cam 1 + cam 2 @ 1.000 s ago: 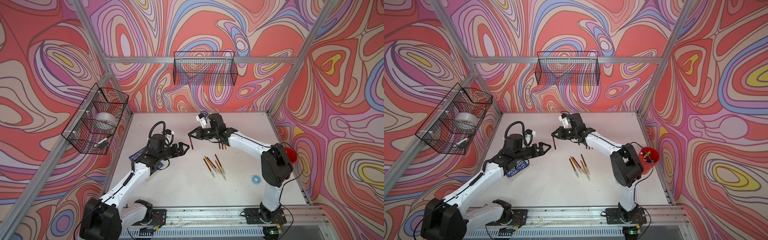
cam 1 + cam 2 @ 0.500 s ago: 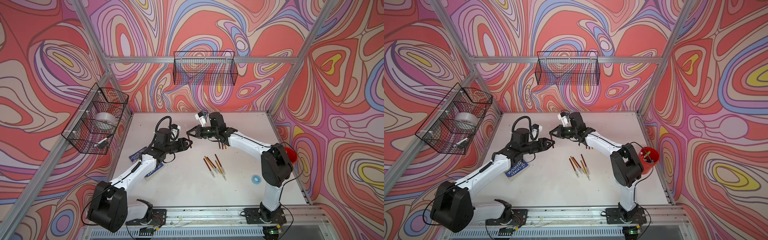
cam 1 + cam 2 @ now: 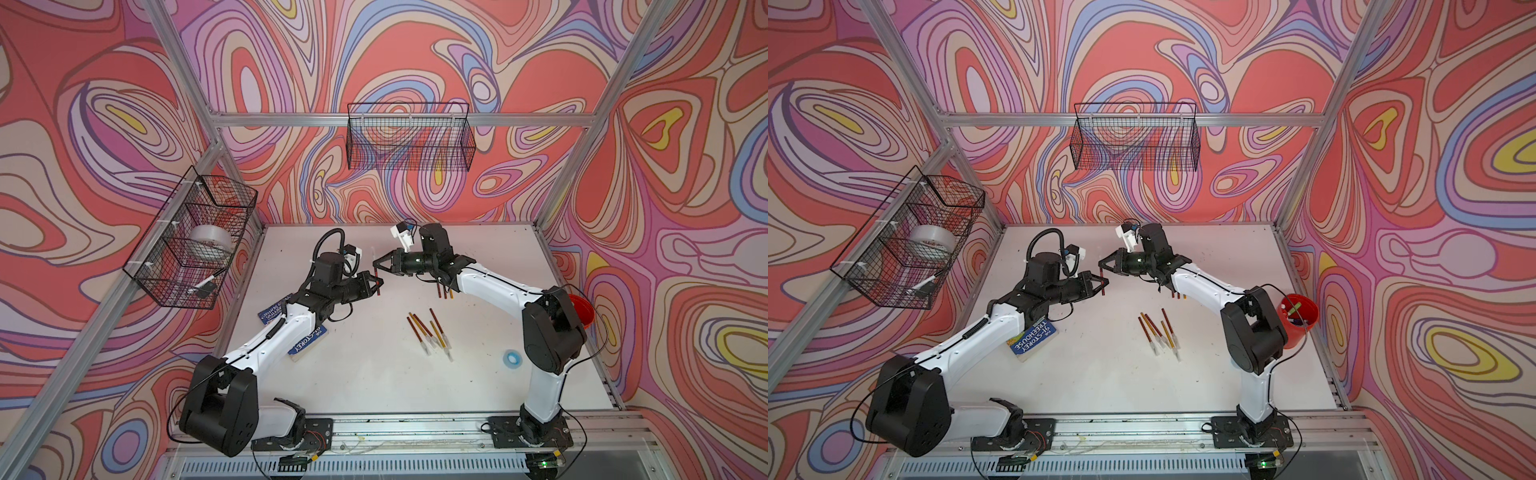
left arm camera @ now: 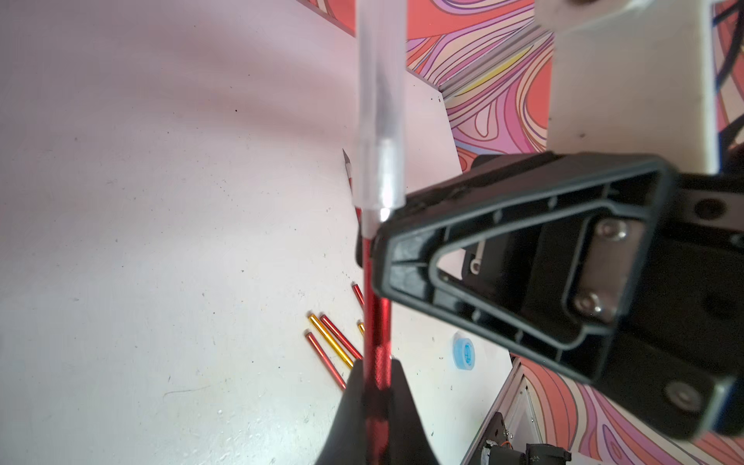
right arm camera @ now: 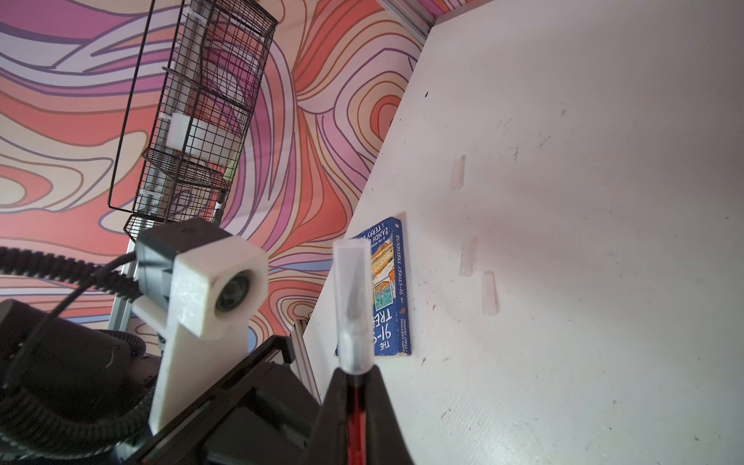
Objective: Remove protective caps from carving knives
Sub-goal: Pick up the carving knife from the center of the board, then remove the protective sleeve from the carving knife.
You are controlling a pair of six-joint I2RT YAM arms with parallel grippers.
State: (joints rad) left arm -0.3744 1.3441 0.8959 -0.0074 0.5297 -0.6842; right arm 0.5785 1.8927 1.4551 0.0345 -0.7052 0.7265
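A dark red carving knife (image 4: 376,322) hangs above the table's back middle, held by both grippers. My left gripper (image 4: 376,386) is shut on its knurled handle end. Further up the same handle my right gripper (image 5: 356,382) is shut just below the translucent protective cap (image 5: 354,306), which still covers the blade. In both top views the two grippers (image 3: 377,284) (image 3: 376,264) meet tip to tip around the knife (image 3: 1101,286). Several more capped knives (image 3: 428,332) lie mid-table, and a few more (image 3: 444,293) under the right arm. Three loose caps (image 5: 468,257) lie on the table.
A blue book (image 3: 1034,334) lies under the left arm. A blue tape ring (image 3: 510,358) sits near the right arm's elbow, a red cup (image 3: 1298,318) at the right edge. Wire baskets hang on the left wall (image 3: 195,237) and back wall (image 3: 409,137).
My left arm swung up and right to the knife in the right gripper, and its jaws went from open to shut on the handle. The right gripper kept its grip.
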